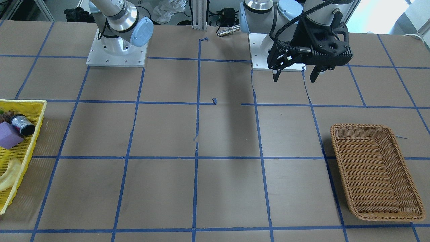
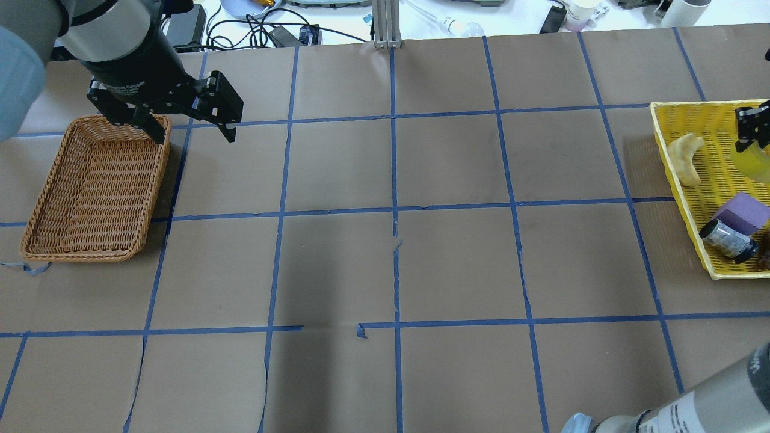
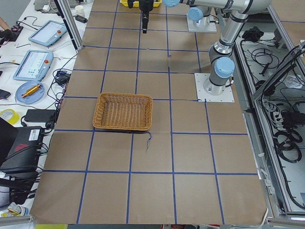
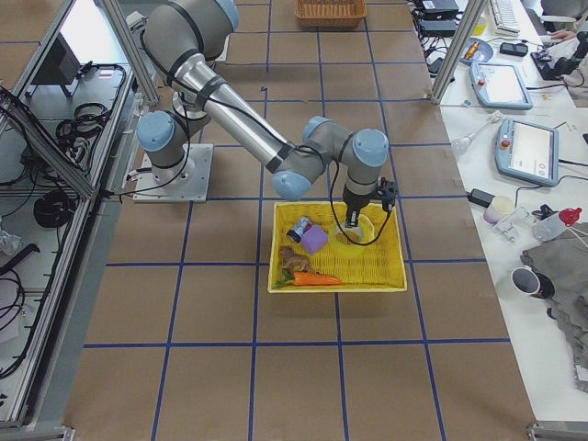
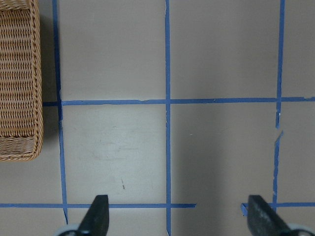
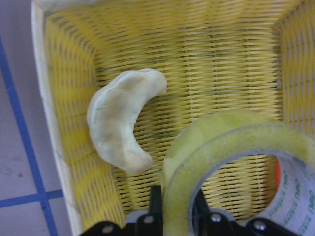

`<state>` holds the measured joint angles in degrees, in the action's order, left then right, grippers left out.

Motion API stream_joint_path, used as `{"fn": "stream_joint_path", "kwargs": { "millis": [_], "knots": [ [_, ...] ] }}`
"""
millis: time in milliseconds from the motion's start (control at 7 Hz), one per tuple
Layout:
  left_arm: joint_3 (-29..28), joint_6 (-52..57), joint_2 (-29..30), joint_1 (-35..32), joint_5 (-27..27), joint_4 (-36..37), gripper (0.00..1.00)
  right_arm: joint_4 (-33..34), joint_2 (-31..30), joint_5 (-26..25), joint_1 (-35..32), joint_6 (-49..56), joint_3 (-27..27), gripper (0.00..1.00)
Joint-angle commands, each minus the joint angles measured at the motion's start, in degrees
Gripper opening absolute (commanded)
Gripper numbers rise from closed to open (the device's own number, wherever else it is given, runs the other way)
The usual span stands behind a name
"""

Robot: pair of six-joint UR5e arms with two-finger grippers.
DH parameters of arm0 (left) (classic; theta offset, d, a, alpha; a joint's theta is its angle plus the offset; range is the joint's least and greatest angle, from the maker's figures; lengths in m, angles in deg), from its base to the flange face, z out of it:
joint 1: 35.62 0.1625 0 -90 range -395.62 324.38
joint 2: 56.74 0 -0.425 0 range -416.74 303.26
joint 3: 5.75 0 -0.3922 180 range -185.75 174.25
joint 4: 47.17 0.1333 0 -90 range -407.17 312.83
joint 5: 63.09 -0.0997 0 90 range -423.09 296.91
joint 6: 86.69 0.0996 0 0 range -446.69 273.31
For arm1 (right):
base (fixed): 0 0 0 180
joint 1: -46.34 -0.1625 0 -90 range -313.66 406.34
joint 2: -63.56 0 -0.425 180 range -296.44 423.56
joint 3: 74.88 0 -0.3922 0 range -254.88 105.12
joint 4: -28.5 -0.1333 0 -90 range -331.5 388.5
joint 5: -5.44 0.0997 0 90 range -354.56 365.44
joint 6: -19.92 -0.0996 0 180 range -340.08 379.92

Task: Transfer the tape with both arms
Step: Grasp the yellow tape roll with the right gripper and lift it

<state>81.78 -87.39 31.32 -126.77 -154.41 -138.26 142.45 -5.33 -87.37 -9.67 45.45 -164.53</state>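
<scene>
Two-arm rig at a brown-paper surface (image 2: 457, 258) ruled with blue tape lines. The right pincer (image 6: 177, 206) is above the yellow basket (image 2: 677, 180), which sits well in from the surface's edge on the robot's right; its jaws are narrowed onto the wall of the tape (image 6: 221, 142), one finger inside the ring and one outside, so that the roll stands on edge; whether the roll touches the basket floor cannot be told. The tape is thus in the right pincer's hold, at the yellow basket, near a pale crescent-shaped item (image 6: 120, 123) lying on the mesh floor and apart from it. Nearer the robot in the same basket lie a purple block (image 2: 746, 210) and a black-and-silver cylinder (image 2: 728, 239), just beside each other; an orange carrot (image 4: 317, 278) lies along one basket wall. The left pincer (image 2: 194, 133) hangs above the surface with its jaws spread wide and nothing between them; a wicker basket (image 2: 78, 255) rests well in from the surface's edge on the robot's left.
</scene>
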Motion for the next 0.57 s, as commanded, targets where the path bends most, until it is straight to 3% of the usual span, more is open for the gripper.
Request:
{"fn": "stream_joint_path", "kwargs": {
  "millis": [0, 143, 429],
  "knots": [
    [0.00, 0.00, 0.00, 0.00, 0.00, 0.04, 1.00, -6.43, -5.63, -0.18, -10.02, -2.56, 0.87, 0.00],
    [0.00, 0.00, 0.00, 0.00, 0.00, 0.04, 1.00, -10.64, -6.25, 0.60, -16.35, -11.46, 0.53, 0.00],
    [0.00, 0.00, 0.00, 0.00, 0.09, 0.04, 1.00, -10.07, -5.12, 2.89, -34.43, -32.46, 0.26, 0.00]
  ]
}}
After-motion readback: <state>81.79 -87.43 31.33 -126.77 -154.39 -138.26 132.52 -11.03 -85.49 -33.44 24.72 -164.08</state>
